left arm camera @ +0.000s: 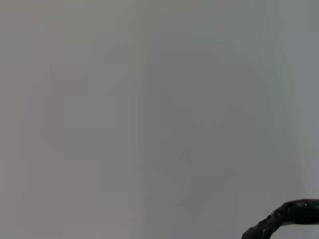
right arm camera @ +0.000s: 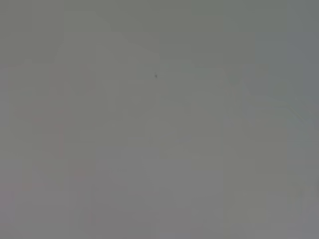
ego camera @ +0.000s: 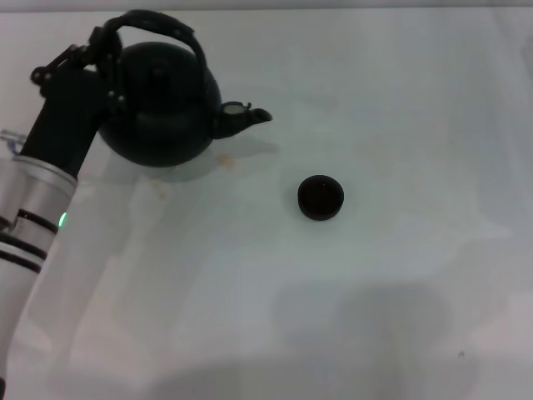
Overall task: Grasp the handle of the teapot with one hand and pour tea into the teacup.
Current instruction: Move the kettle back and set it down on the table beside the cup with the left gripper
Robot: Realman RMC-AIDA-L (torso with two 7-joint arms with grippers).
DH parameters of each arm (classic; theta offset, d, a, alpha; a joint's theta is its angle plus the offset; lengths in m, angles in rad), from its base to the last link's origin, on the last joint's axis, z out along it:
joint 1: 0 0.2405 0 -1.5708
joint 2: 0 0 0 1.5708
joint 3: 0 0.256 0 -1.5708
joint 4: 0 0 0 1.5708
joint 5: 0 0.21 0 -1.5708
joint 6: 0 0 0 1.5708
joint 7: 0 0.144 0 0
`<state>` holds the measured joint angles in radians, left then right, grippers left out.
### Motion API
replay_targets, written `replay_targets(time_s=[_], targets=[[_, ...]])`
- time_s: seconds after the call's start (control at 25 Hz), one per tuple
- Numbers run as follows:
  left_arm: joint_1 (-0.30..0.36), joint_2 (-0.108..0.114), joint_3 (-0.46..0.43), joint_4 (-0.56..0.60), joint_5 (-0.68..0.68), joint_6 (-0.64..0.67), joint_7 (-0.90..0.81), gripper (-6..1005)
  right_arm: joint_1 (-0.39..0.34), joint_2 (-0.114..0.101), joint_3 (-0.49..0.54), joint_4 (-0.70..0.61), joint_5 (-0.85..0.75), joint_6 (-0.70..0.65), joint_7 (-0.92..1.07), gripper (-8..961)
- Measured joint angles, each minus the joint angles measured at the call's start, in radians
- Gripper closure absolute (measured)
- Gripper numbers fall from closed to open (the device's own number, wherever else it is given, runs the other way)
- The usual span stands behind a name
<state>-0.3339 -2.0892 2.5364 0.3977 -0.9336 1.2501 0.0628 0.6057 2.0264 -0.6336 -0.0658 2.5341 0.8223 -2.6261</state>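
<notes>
**Left gripper at the teapot's hoop, cup apart**

The teapot (ego camera: pixel 165 112) is a round, matte black pot at the far left of the pale, smooth table (ego camera: pixel 400 283). A short curved spout (ego camera: pixel 246 116) juts from its side toward the robot's right, with a small light-coloured spot on top near its base. The handle (ego camera: pixel 162 29) is a dark arched hoop over the lid; its middle is thicker and rough-looking, and the left wrist view catches a glossy, bumpy stretch of it (left arm camera: pixel 284 219) at the frame's corner.

The left gripper (ego camera: pixel 104 54) sits at the hoop's left end, on a black wrist that widens into a silver-and-white sleeve; whether it clamps the hoop cannot be told.

The teacup (ego camera: pixel 321 197) is a small, round, dark handleless cup, standing upright well apart from the pot, to the right of the spout and nearer the robot.

The right arm is out of sight.
</notes>
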Motion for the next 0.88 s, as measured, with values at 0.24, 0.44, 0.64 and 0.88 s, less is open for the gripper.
replay_targets(time_s=[0.24, 0.44, 0.64, 0.88], targets=[[0.048, 0.000, 0.021, 0.041, -0.017, -0.007, -0.019, 877, 0.002, 0.000, 0.000, 0.000, 0.000, 0.000, 0.000, 124], [0.084, -0.003, 0.046, 0.053, -0.018, -0.010, -0.023, 879, 0.005, 0.000, 0.000, 0.000, 0.000, 0.000, 0.000, 124], [0.131, -0.002, 0.051, 0.053, -0.035, -0.006, -0.024, 878, 0.006, 0.000, 0.000, -0.001, 0.000, 0.000, 0.000, 124], [0.159, 0.001, 0.055, 0.051, -0.056, -0.002, -0.032, 877, 0.006, 0.000, 0.000, -0.003, 0.000, 0.000, 0.001, 124]])
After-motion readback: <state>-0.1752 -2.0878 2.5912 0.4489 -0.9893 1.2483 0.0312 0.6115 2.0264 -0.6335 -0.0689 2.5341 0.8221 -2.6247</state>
